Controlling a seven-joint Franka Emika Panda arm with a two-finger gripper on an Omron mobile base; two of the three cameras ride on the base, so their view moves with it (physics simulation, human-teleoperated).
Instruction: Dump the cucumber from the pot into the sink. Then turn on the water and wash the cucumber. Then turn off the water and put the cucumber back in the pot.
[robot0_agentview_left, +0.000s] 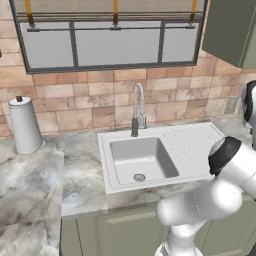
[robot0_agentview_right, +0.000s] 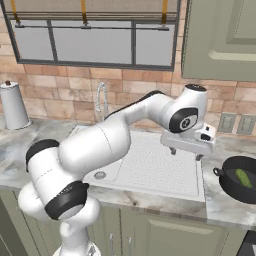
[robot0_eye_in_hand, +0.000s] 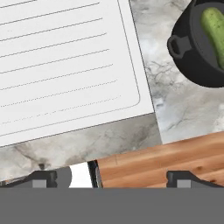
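Black pot with cucumber sits right of wide-open empty pincer; first step, reach its handle.

The black pot stands upright on the marble table to the right of the white sink, just apart from its drainboard edge. The bright-green cucumber lies inside the pot. The sink's square basin holds only its round metal drain.
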